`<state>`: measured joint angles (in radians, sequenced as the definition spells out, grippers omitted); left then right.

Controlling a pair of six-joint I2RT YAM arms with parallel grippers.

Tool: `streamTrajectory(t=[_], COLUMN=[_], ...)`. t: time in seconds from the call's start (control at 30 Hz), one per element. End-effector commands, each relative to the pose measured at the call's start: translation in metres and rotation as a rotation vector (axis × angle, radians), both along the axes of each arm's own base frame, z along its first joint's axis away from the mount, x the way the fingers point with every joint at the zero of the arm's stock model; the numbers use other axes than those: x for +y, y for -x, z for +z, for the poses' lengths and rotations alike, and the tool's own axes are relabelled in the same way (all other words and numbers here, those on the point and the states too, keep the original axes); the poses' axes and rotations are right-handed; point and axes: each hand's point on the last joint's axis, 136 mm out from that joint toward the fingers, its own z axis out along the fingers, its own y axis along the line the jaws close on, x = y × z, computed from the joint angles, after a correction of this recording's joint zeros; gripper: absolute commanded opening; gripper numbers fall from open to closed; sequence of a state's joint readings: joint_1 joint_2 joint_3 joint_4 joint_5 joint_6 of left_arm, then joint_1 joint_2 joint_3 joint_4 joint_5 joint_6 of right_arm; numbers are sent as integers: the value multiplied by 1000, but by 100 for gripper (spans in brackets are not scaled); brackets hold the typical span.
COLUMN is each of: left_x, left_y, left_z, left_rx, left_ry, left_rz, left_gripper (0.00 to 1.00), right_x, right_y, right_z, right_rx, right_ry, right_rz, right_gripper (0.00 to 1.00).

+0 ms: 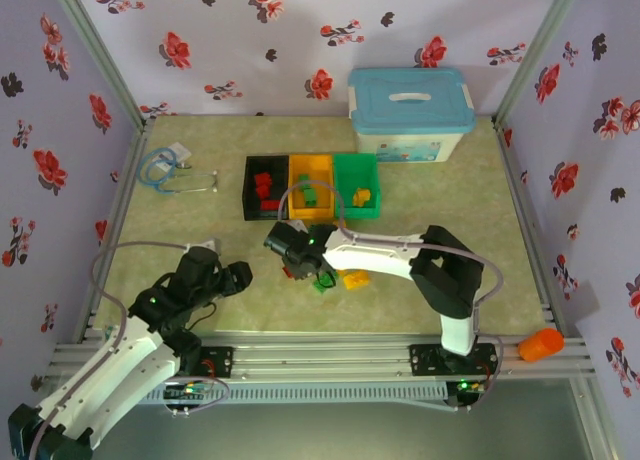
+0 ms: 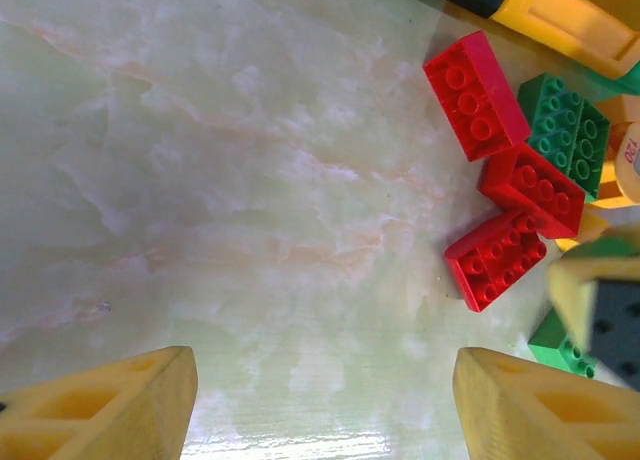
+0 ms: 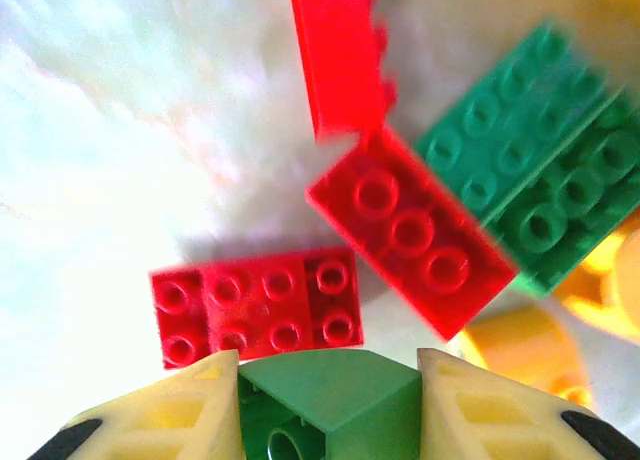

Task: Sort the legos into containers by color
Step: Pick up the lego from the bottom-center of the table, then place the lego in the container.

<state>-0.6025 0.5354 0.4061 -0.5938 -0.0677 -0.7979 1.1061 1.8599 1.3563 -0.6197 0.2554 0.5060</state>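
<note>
The right gripper [image 3: 328, 368] is clamping a green brick [image 3: 330, 410], its jaws standing narrow, closed to the brick's width. Just beyond the fingertips [image 3: 215, 380] a flat red brick [image 3: 255, 305] is lying studs up on the table [image 3: 90, 180]. A tilted red brick [image 3: 410, 235] is leaning beside it, pressing against two green bricks [image 3: 530, 170] that are lying edge to edge. An upright red brick [image 3: 340, 55] is standing farther out, and a yellow brick [image 3: 515, 345] is crowding in at the right.

The left gripper [image 2: 325, 380] is gripping nothing. Its jaws are gaping wide over bare table, with a cluster of red bricks [image 2: 510, 190] lying beyond its tips to one side.

From above, the right gripper is hanging over the loose pile [image 1: 352, 278], just in front of the containers. The black bin [image 1: 248, 190], the orange-yellow bin [image 1: 312, 160] and the green bin [image 1: 357, 159] are sitting side by side, touching. Red pieces are showing in the black one, a green piece in the orange-yellow one and a yellow piece in the green one. A white box [image 1: 410, 145] with a blue lid is standing just behind the green bin, and blue tubing [image 1: 160, 168] is lying left of the black bin.
</note>
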Motion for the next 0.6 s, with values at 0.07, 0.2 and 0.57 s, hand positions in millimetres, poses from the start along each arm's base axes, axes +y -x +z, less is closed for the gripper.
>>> streamTrajectory(t=[0.07,0.2,0.57], left_x=[2,-1,-23], left_y=[5,8,10], left_z=[7,9,10], left_rx=[-24,-25,-19], left_ry=[-21,-11,4], left_rz=[-26,-37,-110], left_gripper=[68,68,68], right_x=[-9,-16,-18], right_y=[-67,-118,-192], right_z=[78,73,63], right_rx=[-109,-64,-42], right_ry=[-115,-147,-165], right_rz=[-57,-127,-235], right_gripper=[28,28,55])
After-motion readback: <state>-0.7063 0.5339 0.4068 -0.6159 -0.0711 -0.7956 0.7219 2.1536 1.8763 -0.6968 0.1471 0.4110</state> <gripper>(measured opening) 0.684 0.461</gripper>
